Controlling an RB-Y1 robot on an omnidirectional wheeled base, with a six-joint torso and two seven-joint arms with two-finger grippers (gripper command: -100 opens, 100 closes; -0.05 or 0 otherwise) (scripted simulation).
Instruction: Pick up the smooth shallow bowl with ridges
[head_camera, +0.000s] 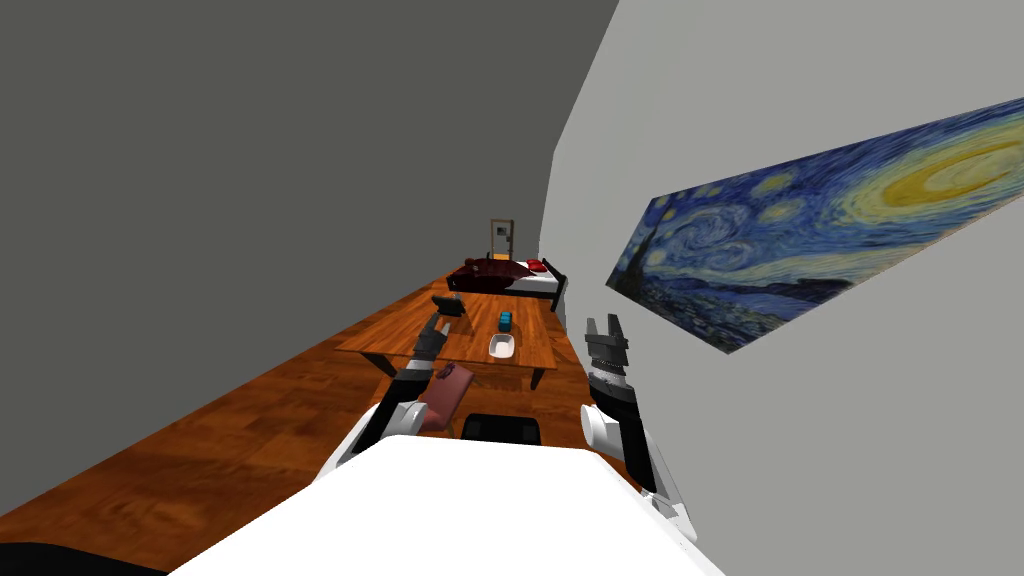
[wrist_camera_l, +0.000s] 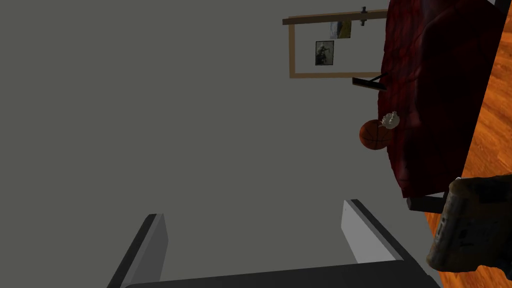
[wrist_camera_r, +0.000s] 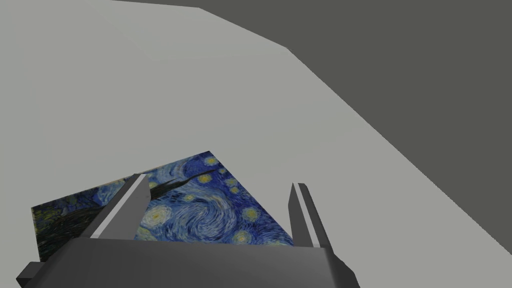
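Note:
The white shallow bowl (head_camera: 501, 345) sits on the wooden table (head_camera: 390, 335), close to its near edge. A small blue object (head_camera: 506, 320) lies just beyond it. My left gripper (head_camera: 440, 324) hovers over the table to the left of the bowl, apart from it. In the left wrist view the left gripper (wrist_camera_l: 257, 240) is open with nothing between its fingers, facing a grey wall. My right arm is raised beside the right wall, and its gripper (head_camera: 606, 328) (wrist_camera_r: 215, 210) is open and empty.
A dark boxy object (head_camera: 447, 305) (wrist_camera_l: 472, 230) rests on the table just past my left gripper. A dark red chair (head_camera: 445, 395) stands at the table's near side. Beyond is a bed with a dark red blanket (head_camera: 490, 273) (wrist_camera_l: 435, 90) and a basketball (wrist_camera_l: 374, 135).

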